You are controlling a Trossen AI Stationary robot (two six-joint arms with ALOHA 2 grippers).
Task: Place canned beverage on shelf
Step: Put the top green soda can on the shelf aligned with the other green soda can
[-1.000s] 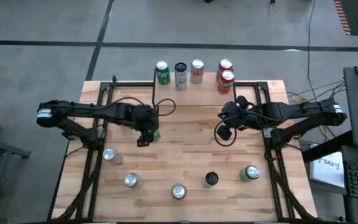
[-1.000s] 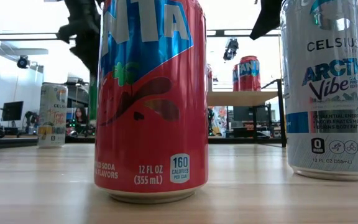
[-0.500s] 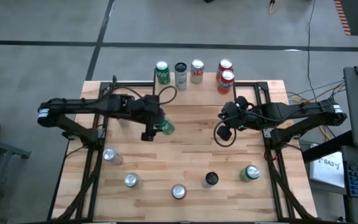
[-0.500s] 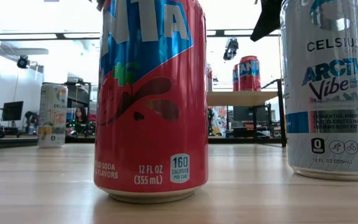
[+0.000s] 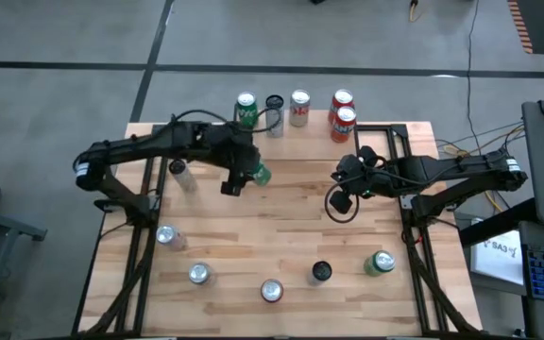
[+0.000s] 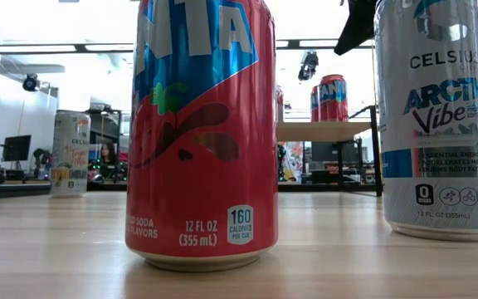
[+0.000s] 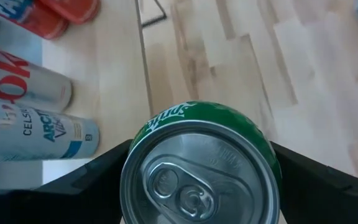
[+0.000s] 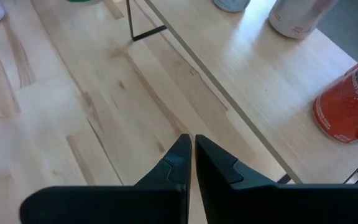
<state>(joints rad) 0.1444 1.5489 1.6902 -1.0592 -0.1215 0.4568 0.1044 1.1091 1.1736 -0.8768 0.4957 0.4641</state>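
My left gripper (image 5: pixel 248 176) is shut on a green canned beverage (image 7: pixel 199 163), held up in the air over the table's middle, just short of the shelf (image 5: pixel 385 130). The shelf, a light board on thin black legs, stands at the far edge and carries a row of cans (image 5: pixel 274 113). In the left wrist view the can's silver top with its pull tab faces the camera. My right gripper (image 8: pixel 192 147) hangs shut above the table right of centre, near the shelf's front edge (image 8: pixel 229 102), with nothing in it. My left gripper pinches the green can between its two fingers, one finger (image 7: pixel 89 180) on each opposite side of the wall (image 7: pixel 263 146), up near the top rim. The fingers slant down from the table's left. The can is lifted clear of the table and tilted.
Several cans stand on the near half of the table: silver ones (image 5: pixel 166 236), a black one (image 5: pixel 321 272), a green one (image 5: pixel 379 263). Another silver can (image 5: pixel 179 175) stands by the left arm. A red can (image 6: pixel 202 133) and a Celsius can (image 6: pixel 434 116) fill the low view.
My left gripper has risen and gone toward the far edge and the shelf, rolling as it went, still shut on the green can. The can has come up out of the low view and now sits tilted, nearer the shelf.
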